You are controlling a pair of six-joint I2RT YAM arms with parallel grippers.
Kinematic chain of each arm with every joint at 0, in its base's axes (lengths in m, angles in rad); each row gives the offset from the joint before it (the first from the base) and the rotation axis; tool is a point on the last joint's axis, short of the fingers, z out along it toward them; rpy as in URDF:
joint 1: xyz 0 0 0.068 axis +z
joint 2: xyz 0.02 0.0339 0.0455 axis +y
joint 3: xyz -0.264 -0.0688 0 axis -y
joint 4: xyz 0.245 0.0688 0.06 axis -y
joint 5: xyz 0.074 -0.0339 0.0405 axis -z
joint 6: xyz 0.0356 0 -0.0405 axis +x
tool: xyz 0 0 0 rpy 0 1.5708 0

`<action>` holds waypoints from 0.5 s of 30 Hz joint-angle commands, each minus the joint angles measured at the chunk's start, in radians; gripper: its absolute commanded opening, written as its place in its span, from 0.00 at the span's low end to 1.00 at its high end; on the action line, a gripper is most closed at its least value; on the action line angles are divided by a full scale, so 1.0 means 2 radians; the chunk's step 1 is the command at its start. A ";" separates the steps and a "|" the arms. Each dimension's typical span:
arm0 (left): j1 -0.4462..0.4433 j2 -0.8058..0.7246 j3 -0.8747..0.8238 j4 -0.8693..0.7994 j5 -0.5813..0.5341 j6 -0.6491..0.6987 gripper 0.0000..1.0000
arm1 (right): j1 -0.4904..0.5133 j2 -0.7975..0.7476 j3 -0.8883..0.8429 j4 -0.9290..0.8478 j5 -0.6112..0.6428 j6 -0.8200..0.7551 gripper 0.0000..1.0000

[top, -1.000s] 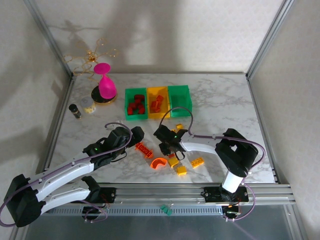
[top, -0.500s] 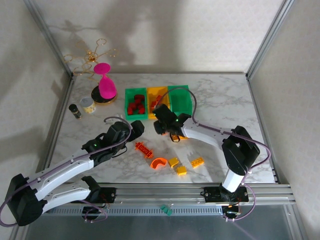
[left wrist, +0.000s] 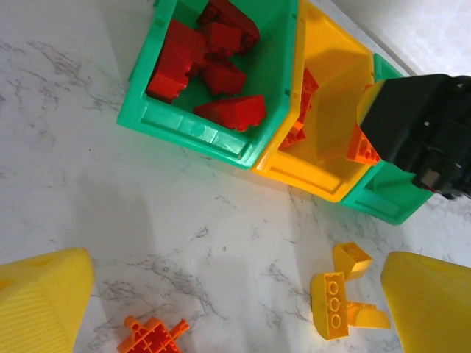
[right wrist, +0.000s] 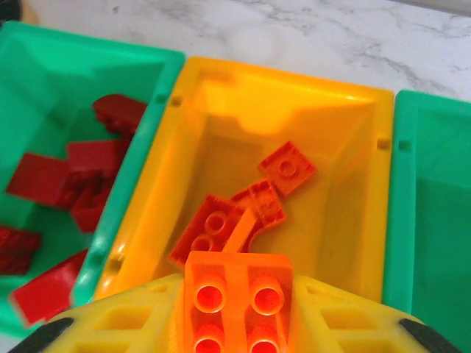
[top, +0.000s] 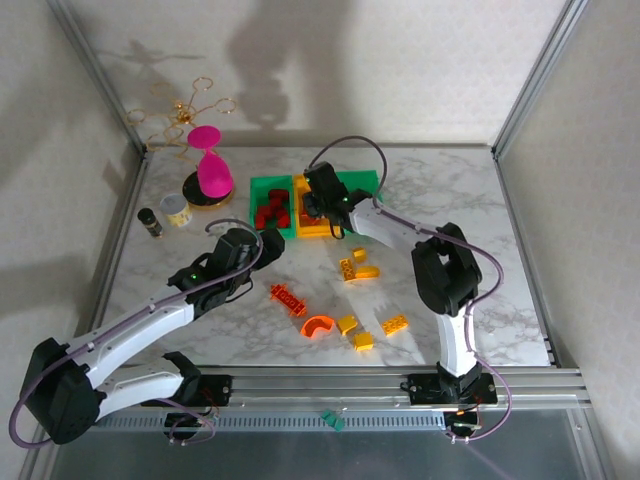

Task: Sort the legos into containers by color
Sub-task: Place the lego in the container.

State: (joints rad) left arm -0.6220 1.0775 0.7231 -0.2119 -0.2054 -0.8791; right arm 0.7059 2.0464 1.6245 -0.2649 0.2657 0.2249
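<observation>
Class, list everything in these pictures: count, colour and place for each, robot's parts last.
green bins: two, green, far side of table, flanking the yellow-orange bin
yellow-orange bin: one, yellow-orange, between them
red bricks: several, red, left green bin
binned orange bricks: at least three, orange, yellow-orange bin
held orange brick: one, orange, in right claw above yellow-orange bin
loose orange pieces: two, orange, table before bins
loose yellow bricks: about six, yellow, table before bins
hourglass: one, pink, table's far left
wire stand: one, gold, behind hourglass
jars: two, pale and dark, beside hourglass
left claw: one, yellow fingers, open, near left green bin
right claw: one, yellow fingers, shut on held orange brick
</observation>
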 commanded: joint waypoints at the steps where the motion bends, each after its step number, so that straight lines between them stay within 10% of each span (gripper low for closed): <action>1: 0.009 0.001 0.018 0.009 0.000 0.014 1.00 | -0.013 0.037 0.043 0.008 0.014 -0.016 0.36; 15: 0.012 -0.010 0.019 0.003 0.010 0.012 1.00 | -0.018 0.022 0.049 0.007 0.003 -0.030 0.46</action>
State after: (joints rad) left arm -0.6067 1.0767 0.7330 -0.2024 -0.2008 -0.8669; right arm 0.6617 2.1757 1.7489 -0.2623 0.2844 0.1749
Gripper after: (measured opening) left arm 0.996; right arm 0.459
